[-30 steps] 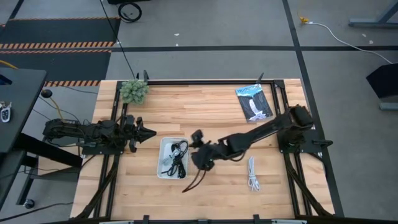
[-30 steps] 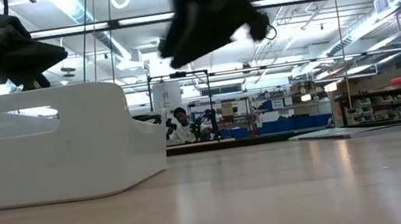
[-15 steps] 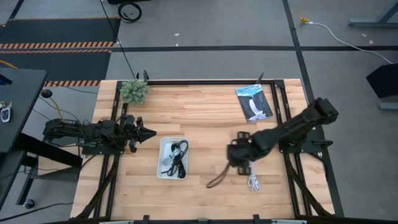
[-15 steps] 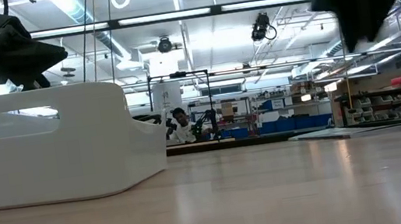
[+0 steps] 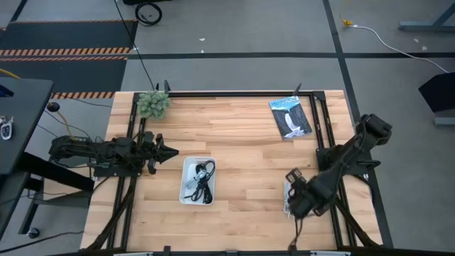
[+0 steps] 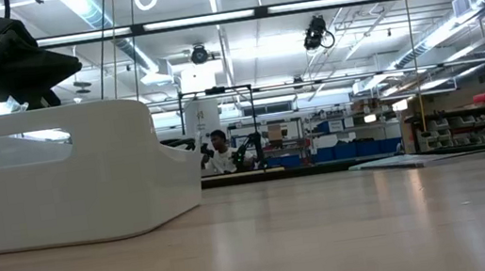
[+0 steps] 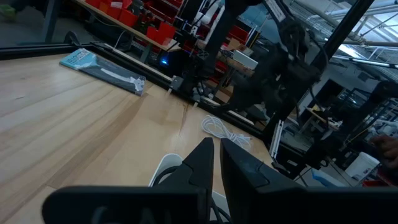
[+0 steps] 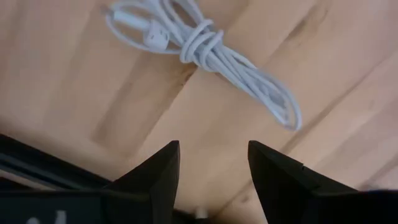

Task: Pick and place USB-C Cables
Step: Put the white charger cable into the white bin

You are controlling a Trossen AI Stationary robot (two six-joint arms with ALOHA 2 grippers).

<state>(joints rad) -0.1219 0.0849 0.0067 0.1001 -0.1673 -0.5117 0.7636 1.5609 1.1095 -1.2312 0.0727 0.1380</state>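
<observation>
The white cable (image 8: pixel 208 50) lies coiled flat on the wooden table near its right near corner, partly covered by my right arm in the high view (image 5: pixel 286 193). My right gripper (image 8: pixel 211 165) is open and hovers above it without touching it (image 5: pixel 295 206). Dark and silver-grey coiled cables (image 5: pixel 200 182) lie inside the white tray (image 5: pixel 184 186). My left gripper (image 5: pixel 169 151) waits shut at the tray's left far corner, its fingers (image 7: pixel 214 158) pointing toward the table's right.
The blue-black flat packet (image 5: pixel 290 117) lies near the table's far right corner. A green tuft (image 5: pixel 153 104) sits at the far left corner. Dark frame rails (image 5: pixel 323 128) run along the table's sides. In the low view the tray's wall (image 6: pixel 67 174) stands on the left.
My right gripper has swung from beside the tray's right side across the table toward the right and near edges, and now stands over the white cable. The cables and my left arm have stayed where they were.
</observation>
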